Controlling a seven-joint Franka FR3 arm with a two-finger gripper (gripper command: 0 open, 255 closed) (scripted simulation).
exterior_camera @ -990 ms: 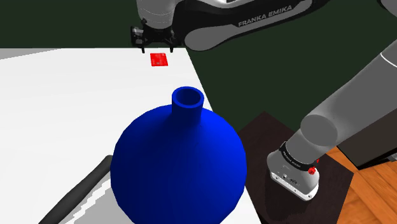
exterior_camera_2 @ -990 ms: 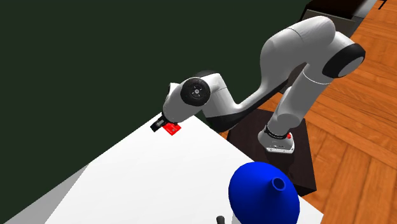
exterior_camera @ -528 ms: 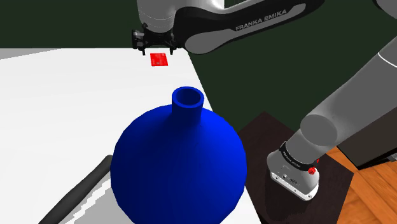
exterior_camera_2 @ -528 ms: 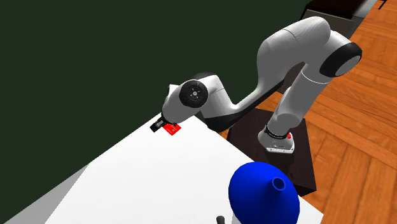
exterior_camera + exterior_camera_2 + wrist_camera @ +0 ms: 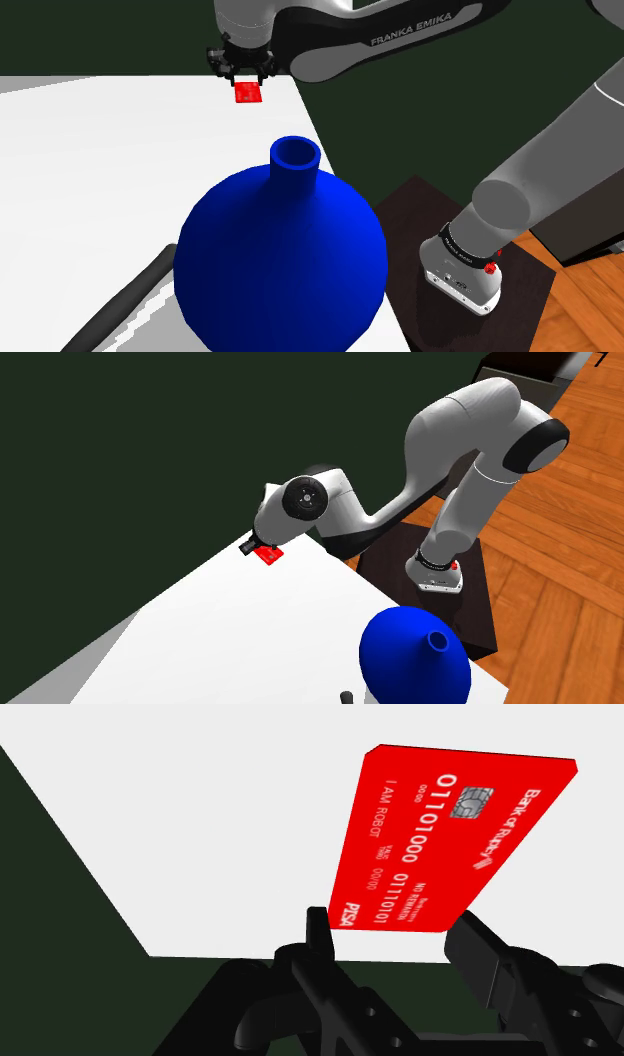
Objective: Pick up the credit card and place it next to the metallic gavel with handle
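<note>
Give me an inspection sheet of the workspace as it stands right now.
Surface: white table, card near its far corner.
Job's things: red credit card lying flat; dark grey rod, probably the gavel's handle, partly hidden behind the blue vase.
Clutter: blue vase, upright.
Grippers: gripper closed on the card's end, clasping it.
Cables: nothing seen.
Surroundings: dark green wall, wooden floor, dark stand.

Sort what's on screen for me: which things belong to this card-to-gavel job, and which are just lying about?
Job:
- red credit card, right at the gripper
- dark grey handle at the shoulder view's lower left, probably the gavel's; head hidden

Lying about:
- blue vase
- white table, merely bearing everything
</note>
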